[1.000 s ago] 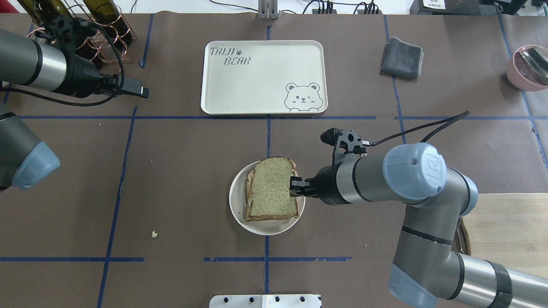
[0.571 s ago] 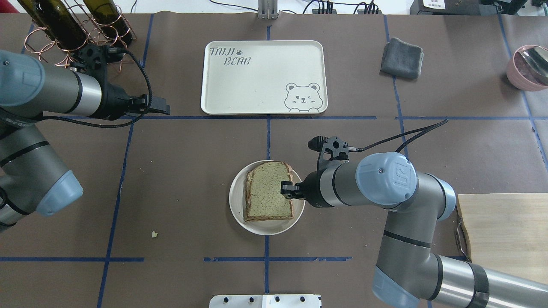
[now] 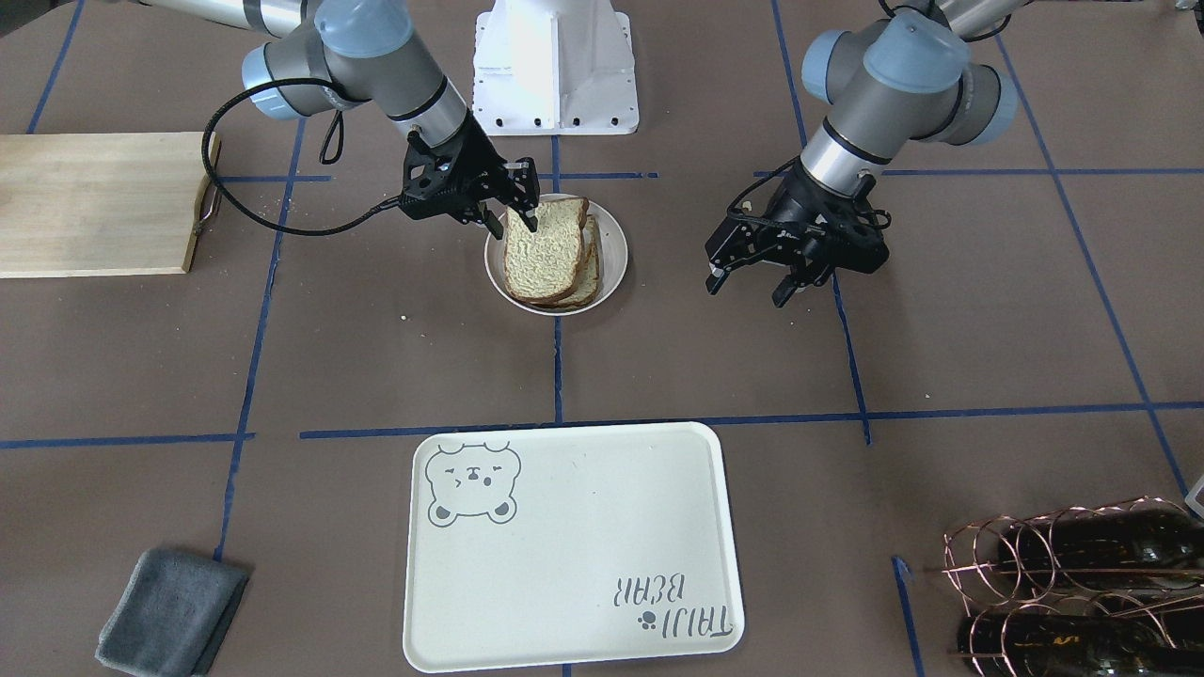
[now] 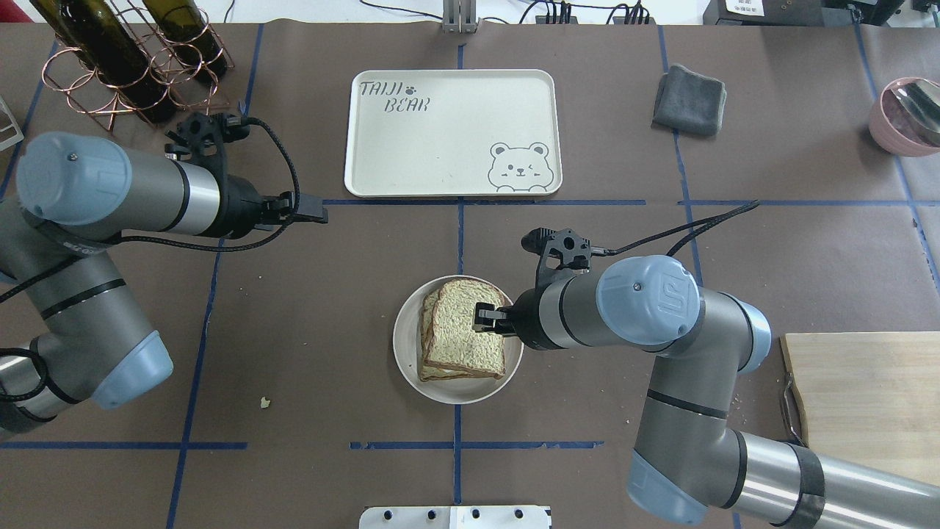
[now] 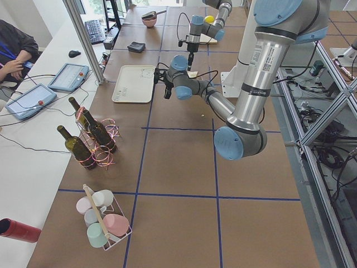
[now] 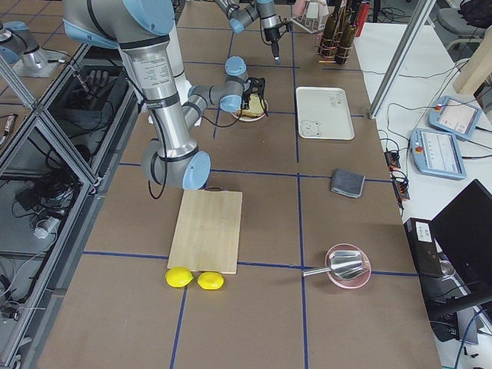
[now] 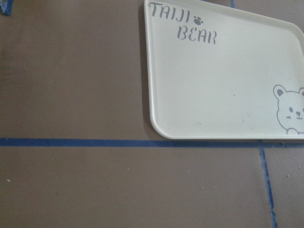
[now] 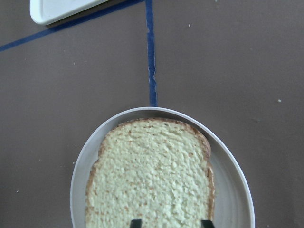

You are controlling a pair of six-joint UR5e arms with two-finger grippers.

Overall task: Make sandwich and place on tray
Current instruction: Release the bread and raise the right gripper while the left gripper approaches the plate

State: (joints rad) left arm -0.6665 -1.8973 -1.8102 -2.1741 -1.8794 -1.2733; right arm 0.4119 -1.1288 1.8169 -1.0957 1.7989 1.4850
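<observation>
Two tan bread slices (image 4: 459, 334) are stacked, a little offset, in a small round white dish (image 4: 407, 367), also in the front view (image 3: 541, 249) and the right wrist view (image 8: 152, 175). My right gripper (image 4: 481, 317) is open, its fingertips (image 3: 532, 221) over the top slice's right edge. The cream tray (image 4: 448, 132) with bear face and "TAIJI BEAR" lies beyond the dish, with nothing on it. It fills the upper right of the left wrist view (image 7: 213, 85). My left gripper (image 4: 319, 215) is open and holds nothing. It hovers left of the tray's near corner.
A copper rack with wine bottles (image 4: 132, 59) stands at the far left. A grey cloth (image 4: 690, 99) lies right of the tray. A pink bowl (image 4: 907, 114) is at the far right and a wooden board (image 4: 866, 397) at the near right. A crumb (image 4: 265, 402) lies left of the dish.
My left arm has swung right, from by the bottle rack toward the tray's near left corner. My right gripper has opened over the bread. The top slice now lies lower on the stack.
</observation>
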